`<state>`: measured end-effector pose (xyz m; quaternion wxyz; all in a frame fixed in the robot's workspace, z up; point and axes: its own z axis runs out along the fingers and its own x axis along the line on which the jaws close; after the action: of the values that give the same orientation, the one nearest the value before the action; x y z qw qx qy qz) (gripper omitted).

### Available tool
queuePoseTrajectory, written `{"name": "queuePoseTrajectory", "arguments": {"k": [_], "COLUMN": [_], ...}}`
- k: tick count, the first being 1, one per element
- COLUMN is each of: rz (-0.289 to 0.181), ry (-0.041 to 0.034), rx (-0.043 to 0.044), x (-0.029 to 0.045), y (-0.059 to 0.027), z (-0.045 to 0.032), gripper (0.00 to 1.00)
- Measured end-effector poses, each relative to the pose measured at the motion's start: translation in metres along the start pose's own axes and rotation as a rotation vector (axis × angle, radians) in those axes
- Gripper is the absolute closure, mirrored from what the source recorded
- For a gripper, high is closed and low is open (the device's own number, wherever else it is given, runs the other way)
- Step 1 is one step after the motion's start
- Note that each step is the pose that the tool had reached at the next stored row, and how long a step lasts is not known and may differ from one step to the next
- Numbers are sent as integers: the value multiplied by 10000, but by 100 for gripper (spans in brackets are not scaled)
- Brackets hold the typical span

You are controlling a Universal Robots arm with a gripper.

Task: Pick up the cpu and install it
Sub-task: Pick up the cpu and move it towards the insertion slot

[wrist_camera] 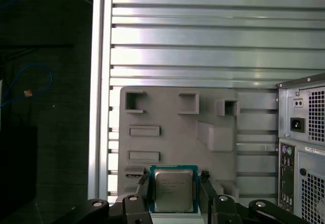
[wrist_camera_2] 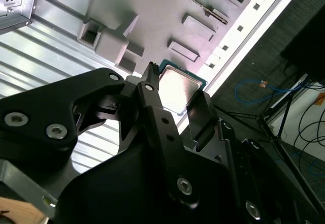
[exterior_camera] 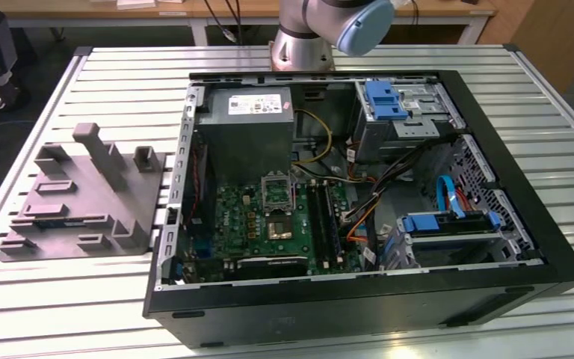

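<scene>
Your arm (exterior_camera: 307,30) stands up from its round base at the back of the exterior view, with a blue cap on one joint. In both wrist views your gripper (wrist_camera: 173,182) (wrist_camera_2: 177,96) has two black fingers (wrist_camera: 142,186) pressed against the sides of the cpu (wrist_camera: 174,196).

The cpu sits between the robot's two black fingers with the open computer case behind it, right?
Not quite. The cpu sits between the gripper's fingers, but behind it lies the grey moulded tray, not the computer case, as the first wrist view shows.
</scene>
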<state>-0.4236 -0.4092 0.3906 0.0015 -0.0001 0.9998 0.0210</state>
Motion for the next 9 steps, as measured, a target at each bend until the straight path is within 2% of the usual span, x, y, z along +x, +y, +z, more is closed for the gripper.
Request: {"name": "queuePoseTrajectory", "arguments": {"k": [9], "rz": [0], "ry": [1], "rx": [0], "x": [-49], "y": [0], "z": [0], "gripper": [53]}}
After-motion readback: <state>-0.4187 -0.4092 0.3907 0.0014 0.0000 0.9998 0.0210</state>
